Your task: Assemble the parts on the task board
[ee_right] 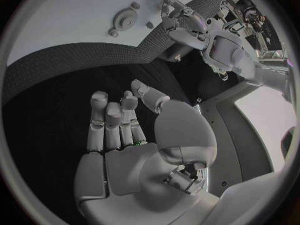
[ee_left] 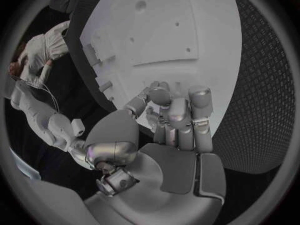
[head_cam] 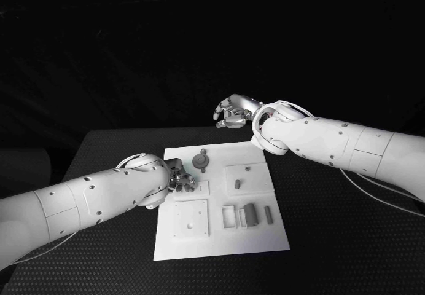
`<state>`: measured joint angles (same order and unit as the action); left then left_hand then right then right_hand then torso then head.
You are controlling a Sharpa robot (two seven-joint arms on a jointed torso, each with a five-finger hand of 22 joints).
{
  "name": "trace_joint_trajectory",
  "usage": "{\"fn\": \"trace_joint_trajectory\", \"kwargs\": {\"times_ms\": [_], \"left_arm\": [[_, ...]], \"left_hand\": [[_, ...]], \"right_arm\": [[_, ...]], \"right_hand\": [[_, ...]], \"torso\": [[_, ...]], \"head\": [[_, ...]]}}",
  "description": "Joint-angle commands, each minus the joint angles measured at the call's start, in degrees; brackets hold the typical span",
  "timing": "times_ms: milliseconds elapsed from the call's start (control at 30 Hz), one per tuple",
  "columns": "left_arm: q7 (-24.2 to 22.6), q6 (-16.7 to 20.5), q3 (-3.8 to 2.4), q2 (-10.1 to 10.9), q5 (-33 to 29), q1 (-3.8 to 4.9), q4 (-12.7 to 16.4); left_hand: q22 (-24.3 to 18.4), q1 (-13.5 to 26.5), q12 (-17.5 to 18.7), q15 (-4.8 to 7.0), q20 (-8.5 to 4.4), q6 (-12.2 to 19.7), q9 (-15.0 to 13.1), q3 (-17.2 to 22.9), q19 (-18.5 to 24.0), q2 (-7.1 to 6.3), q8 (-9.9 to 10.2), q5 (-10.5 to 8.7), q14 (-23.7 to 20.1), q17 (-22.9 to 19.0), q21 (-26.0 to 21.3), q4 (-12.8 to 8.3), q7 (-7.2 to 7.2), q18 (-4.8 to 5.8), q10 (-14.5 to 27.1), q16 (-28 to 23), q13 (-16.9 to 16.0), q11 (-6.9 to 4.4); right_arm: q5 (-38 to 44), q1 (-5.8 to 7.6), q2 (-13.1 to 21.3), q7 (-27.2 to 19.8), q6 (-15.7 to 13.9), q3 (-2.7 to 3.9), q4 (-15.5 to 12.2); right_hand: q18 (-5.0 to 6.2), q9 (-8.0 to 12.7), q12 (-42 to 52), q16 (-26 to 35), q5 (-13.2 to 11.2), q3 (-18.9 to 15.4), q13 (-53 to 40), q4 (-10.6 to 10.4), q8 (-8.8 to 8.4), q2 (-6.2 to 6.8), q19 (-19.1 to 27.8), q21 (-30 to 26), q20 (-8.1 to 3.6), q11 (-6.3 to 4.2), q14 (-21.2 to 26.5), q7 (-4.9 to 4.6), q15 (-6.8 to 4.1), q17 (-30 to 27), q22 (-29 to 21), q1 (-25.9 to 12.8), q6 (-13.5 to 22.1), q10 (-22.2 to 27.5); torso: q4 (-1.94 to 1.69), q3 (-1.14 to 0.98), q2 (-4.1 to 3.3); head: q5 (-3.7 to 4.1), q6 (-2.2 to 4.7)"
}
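Lying in the middle of the black surface, the white board carries several grey parts. A round, disc-like part sits near the board's far edge; in the right wrist view the same disc shows with a raised centre and small tabs on its rim. A small upright peg stands on a raised square plate on the board's right side. Nearer the robot, a flat square plate with small holes lies on the board's left half, and beside it a row of narrow blocks stands side by side, with a thinner bar at the right end of the row.

The left robot hand is at the board's left edge, level with the space between the disc and the square plate, its fingers curled in close together. In the left wrist view the left robot hand shows its fingertips bunched over the board's edge; whether a small part is pinched among them I cannot tell.

The right robot hand is raised beyond the board's far edge, well apart from the parts. In the right wrist view its fingers are loosely extended and apart, with nothing between them.
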<state>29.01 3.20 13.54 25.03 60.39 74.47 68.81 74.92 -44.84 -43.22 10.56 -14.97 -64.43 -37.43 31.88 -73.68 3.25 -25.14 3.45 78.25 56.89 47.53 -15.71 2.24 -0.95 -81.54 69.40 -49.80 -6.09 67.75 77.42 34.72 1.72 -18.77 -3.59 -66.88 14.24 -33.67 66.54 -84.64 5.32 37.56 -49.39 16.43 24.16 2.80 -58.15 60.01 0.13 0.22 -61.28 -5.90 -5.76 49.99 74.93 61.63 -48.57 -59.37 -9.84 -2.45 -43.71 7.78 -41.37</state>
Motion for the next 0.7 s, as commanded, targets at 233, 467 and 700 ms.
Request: {"fn": "trace_joint_trajectory", "kwargs": {"times_ms": [233,467,700], "left_arm": [[-0.04,-0.30,0.15,-0.03,-1.45,-0.24,-0.26],[-0.14,-0.22,0.15,-0.07,-1.70,-0.24,-0.32],[-0.16,-0.21,0.15,0.01,-1.80,-0.24,-0.38]], "left_hand": [[0.83,3.75,-0.25,0.96,-0.38,-1.62,0.17,-1.91,0.21,-3.21,0.84,-0.63,-1.68,-1.30,-0.37,2.02,-1.78,-3.39,0.72,0.39,0.38,0.23],[0.89,5.19,-0.35,0.82,-0.49,-0.89,0.55,-2.24,0.19,-3.96,1.51,-0.66,-1.79,-1.72,-0.38,2.75,-1.52,-3.50,0.64,0.77,0.63,0.44],[0.90,6.10,-0.41,0.83,-0.52,-0.93,0.60,-2.38,0.21,-4.48,1.59,-0.68,-1.90,-1.98,-0.41,3.21,-1.52,-3.54,0.66,0.99,0.74,0.44]], "right_arm": [[0.01,0.01,0.04,-0.43,0.72,0.04,-0.11],[0.01,0.01,0.01,-0.44,0.85,0.04,-0.10],[-0.01,0.01,0.02,-0.42,0.87,0.04,-0.10]], "right_hand": [[0.76,-0.09,-0.16,0.26,0.11,-0.24,-0.06,0.02,-0.22,0.16,0.34,-0.31,0.17,-0.70,0.05,0.35,-0.42,0.07,0.60,0.45,-8.56,4.61],[0.76,-0.10,-0.17,0.27,0.12,-0.25,-0.07,0.02,-0.22,0.18,0.34,-0.32,0.18,-0.70,0.05,0.35,-0.42,0.08,0.60,0.45,-8.57,4.62],[0.76,-0.11,-0.18,0.28,0.12,-0.25,-0.07,0.02,-0.23,0.18,0.35,-0.33,0.19,-0.70,0.06,0.35,-0.41,0.08,0.61,0.47,-8.57,4.62]], "torso": [[0.00,0.00,-0.01],[0.00,0.01,0.00],[0.00,0.00,-0.01]], "head": [[0.05,0.00],[0.04,-0.02],[0.06,-0.03]]}}
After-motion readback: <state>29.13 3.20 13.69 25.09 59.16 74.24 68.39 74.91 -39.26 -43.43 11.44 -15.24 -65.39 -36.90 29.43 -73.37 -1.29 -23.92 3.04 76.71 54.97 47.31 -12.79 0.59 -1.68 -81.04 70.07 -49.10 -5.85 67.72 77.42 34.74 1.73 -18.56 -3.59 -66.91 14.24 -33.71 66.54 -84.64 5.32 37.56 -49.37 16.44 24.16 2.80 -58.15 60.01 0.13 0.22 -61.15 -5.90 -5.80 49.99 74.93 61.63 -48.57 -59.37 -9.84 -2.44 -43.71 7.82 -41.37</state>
